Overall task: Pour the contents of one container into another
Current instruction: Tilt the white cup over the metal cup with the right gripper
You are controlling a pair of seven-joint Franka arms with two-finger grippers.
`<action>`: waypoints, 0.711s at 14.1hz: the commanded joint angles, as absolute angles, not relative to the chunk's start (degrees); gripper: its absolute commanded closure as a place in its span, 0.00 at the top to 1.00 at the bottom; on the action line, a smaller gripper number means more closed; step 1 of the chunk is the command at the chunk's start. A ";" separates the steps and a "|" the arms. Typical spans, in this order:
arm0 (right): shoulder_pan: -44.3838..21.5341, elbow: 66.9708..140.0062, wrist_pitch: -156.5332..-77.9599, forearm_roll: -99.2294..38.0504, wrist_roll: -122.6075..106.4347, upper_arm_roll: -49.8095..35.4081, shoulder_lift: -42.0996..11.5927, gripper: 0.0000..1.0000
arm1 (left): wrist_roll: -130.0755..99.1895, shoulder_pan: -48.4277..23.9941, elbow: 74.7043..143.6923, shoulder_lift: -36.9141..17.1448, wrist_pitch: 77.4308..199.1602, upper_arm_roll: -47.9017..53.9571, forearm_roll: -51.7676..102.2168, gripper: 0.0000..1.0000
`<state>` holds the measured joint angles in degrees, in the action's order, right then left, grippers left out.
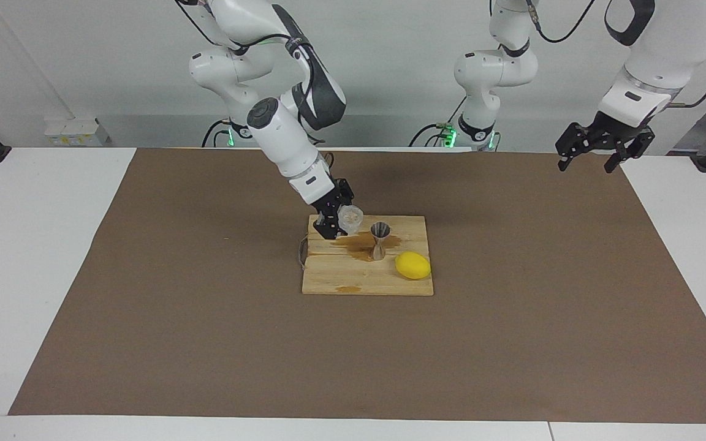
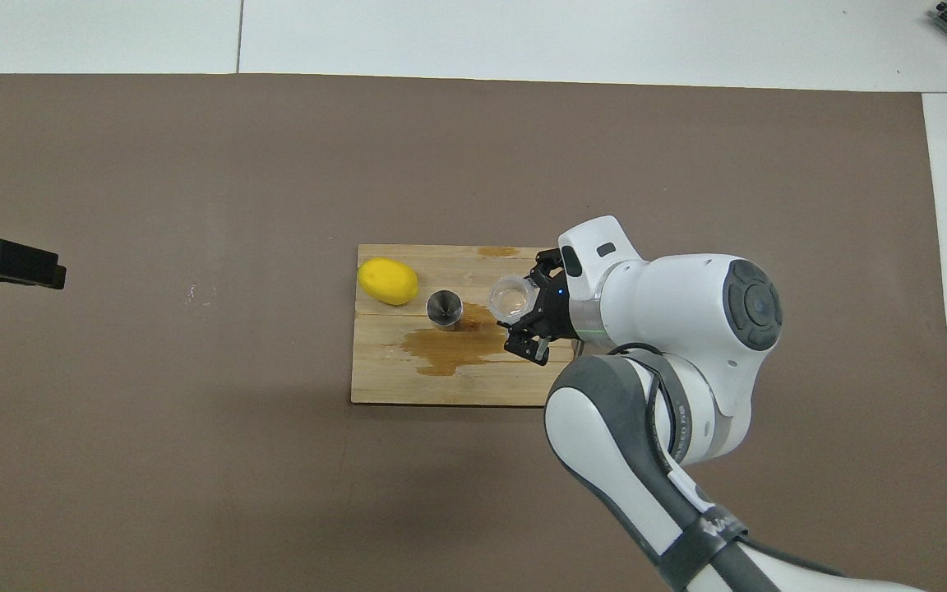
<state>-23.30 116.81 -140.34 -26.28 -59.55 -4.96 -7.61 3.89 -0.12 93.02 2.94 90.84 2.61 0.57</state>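
We see the right gripper (image 1: 339, 219) clamped on the glass tumbler (image 1: 349, 218), its fingers pressed against the faceted wall, holding it just above the wooden board (image 1: 328, 275). The tumbler is tipped, its mouth leaning toward the steel jigger (image 1: 380, 240), which stands upright on the board just beside it, toward the left arm's end. From overhead the tumbler (image 2: 512, 298) looks clear inside, though we cannot tell for certain whether any liquid is in it. The jigger's upper cup (image 2: 444, 310) shows only a dark metal hollow, and its contents are not readable either.

A brown wet patch (image 2: 449, 349) spreads over the board around the jigger's foot and nearer to the robots. A yellow lemon (image 1: 413, 265) lies on the board beside the jigger, toward the left arm's end.

The left gripper (image 1: 592, 160) waits in the air over the left arm's end of the brown mat (image 1: 512, 343), its fingers spread apart and holding nothing.
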 commanded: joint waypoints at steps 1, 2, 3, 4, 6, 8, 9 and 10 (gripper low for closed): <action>-24.26 113.56 -139.05 -18.13 -51.53 -5.01 -9.14 0.54 | 4.57 -0.53 94.31 3.60 92.29 2.46 0.00 1.00; -24.26 112.86 -138.00 -16.54 -50.46 -5.01 -9.23 0.54 | 4.57 -0.53 94.22 3.69 92.29 2.46 0.00 1.00; -24.52 111.63 -136.25 -15.83 -50.28 -5.01 -9.32 0.54 | 4.57 -0.53 94.22 3.60 92.29 2.46 0.00 1.00; -25.22 110.40 -134.23 -15.04 -49.66 -5.01 -9.75 0.54 | 4.57 -0.53 94.22 3.69 92.29 2.46 0.00 1.00; -25.31 108.64 -133.07 -11.44 -46.95 -5.01 -10.28 0.54 | 4.57 -0.53 94.22 3.69 92.29 2.46 0.00 1.00; -26.10 108.02 -132.80 -9.76 -44.83 -5.01 -11.07 0.54 | 4.48 -0.53 94.22 3.69 92.29 2.46 0.00 1.00; -26.10 107.67 -132.28 -8.80 -44.48 -5.01 -11.16 0.54 | 4.48 -0.53 94.22 3.69 92.29 2.46 0.00 1.00; -26.19 106.27 -130.19 -7.48 -43.60 -5.01 -11.77 0.54 | 4.48 -0.53 94.22 3.60 92.29 2.46 0.00 1.00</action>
<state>-26.05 109.66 -133.32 -10.47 -46.30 -4.98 -9.91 3.89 -0.24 93.10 2.94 91.20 2.63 0.57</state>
